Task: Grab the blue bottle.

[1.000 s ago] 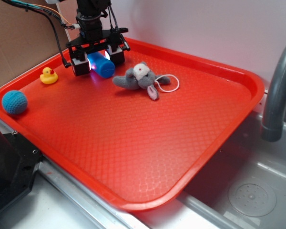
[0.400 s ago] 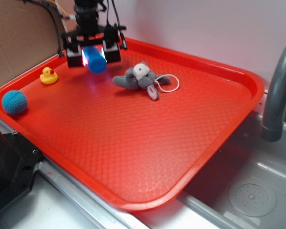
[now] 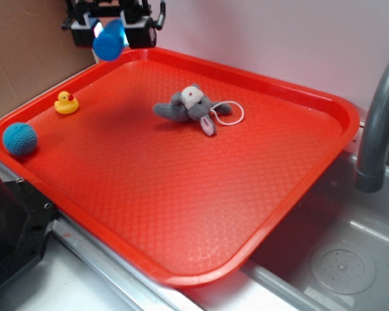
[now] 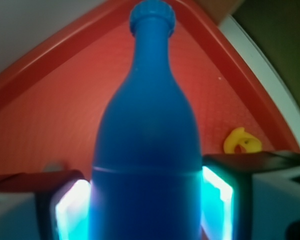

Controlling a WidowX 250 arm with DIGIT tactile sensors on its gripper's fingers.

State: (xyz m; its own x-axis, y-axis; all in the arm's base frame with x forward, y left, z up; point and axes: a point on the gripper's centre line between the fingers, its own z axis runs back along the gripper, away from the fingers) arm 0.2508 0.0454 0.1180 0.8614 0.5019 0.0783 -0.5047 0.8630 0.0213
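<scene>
The blue bottle (image 3: 108,42) hangs in the air above the tray's far left corner, clamped between my gripper's (image 3: 111,27) two black fingers. In the wrist view the blue bottle (image 4: 146,145) fills the middle, cap pointing away, with a glowing pad (image 4: 70,210) pressed against each side of its body. The gripper (image 4: 146,210) is shut on it. The bottle is clear of the tray surface.
A red tray (image 3: 292,194) holds a grey plush mouse (image 3: 191,108) in its middle, a yellow duck (image 3: 66,102) and a teal crocheted ball (image 3: 20,138) at the left. A grey faucet (image 3: 379,123) and sink lie to the right. Cardboard stands behind at left.
My gripper has risen from the tray with the blue bottle in it, moving up and slightly left toward the far corner. The other toys have not moved.
</scene>
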